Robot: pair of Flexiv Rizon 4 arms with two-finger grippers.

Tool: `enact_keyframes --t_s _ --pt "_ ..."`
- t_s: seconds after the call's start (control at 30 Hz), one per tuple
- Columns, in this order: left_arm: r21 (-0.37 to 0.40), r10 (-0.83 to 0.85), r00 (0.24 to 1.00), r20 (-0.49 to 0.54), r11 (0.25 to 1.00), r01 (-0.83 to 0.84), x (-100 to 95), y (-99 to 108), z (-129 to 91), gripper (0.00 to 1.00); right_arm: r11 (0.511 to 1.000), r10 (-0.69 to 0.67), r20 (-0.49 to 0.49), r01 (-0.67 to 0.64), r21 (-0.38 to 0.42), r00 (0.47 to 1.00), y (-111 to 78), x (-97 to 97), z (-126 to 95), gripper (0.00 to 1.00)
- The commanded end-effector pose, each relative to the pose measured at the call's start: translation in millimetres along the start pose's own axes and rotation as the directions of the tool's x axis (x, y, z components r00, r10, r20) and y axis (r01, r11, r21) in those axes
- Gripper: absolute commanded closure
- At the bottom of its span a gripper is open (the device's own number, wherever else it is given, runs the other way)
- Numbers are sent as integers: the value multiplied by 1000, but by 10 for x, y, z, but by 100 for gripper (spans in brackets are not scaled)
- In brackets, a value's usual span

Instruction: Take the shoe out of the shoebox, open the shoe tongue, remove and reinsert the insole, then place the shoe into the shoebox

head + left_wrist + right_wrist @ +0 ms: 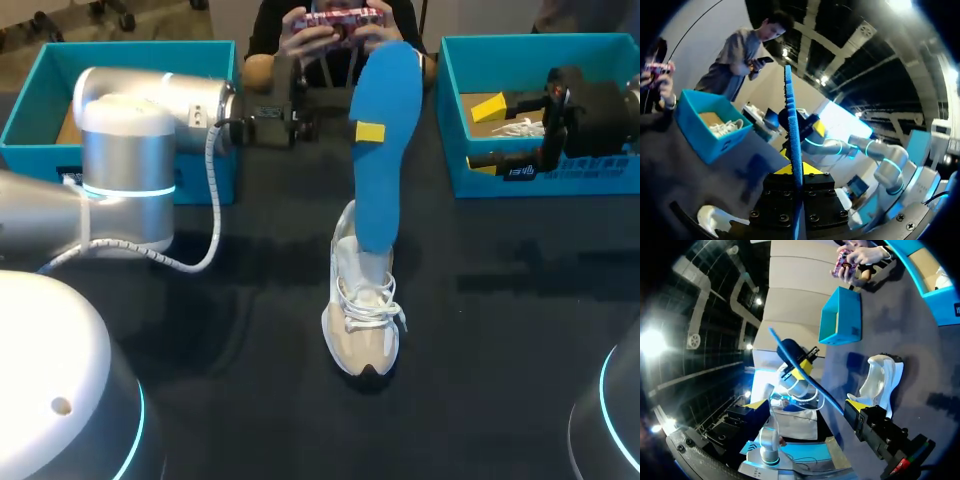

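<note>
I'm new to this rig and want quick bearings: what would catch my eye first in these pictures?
The big blue insole stands out: the left gripper holds it upright over the table's middle, its lower end in the air well above the white and beige shoe. At the far right, the right gripper hangs open over a blue shoebox where white laces show.
</note>
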State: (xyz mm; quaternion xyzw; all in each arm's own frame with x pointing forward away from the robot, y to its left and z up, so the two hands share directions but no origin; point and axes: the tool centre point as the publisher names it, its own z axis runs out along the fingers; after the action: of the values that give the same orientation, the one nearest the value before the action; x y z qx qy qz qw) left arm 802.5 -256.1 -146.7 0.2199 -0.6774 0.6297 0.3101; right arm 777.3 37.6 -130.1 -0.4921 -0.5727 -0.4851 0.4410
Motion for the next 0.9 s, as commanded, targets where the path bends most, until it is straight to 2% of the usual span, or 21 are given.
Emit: enact_keyframes --t_s 0.03,0.27,0.5,0.67,0.9 --pt "9 -608 794 -3 794 608 -77 -4 64 100 1000 -15 22 16 -22 1000 4 -3 13 0" --pt "25 -709 705 -38 704 709 -172 35 78 100 998 -39 117 44 -47 992 -36 7 37 0" --pt "33 -768 636 -72 635 771 -311 99 86 100 997 -5 212 21 -71 977 -60 75 83 0" --pt "48 -789 609 -83 607 793 -410 142 93 100 996 18 302 9 -88 953 -54 147 151 0" --pt "58 -791 605 -92 602 796 -498 207 101 100 997 39 448 -6 -74 893 -13 264 249 0"
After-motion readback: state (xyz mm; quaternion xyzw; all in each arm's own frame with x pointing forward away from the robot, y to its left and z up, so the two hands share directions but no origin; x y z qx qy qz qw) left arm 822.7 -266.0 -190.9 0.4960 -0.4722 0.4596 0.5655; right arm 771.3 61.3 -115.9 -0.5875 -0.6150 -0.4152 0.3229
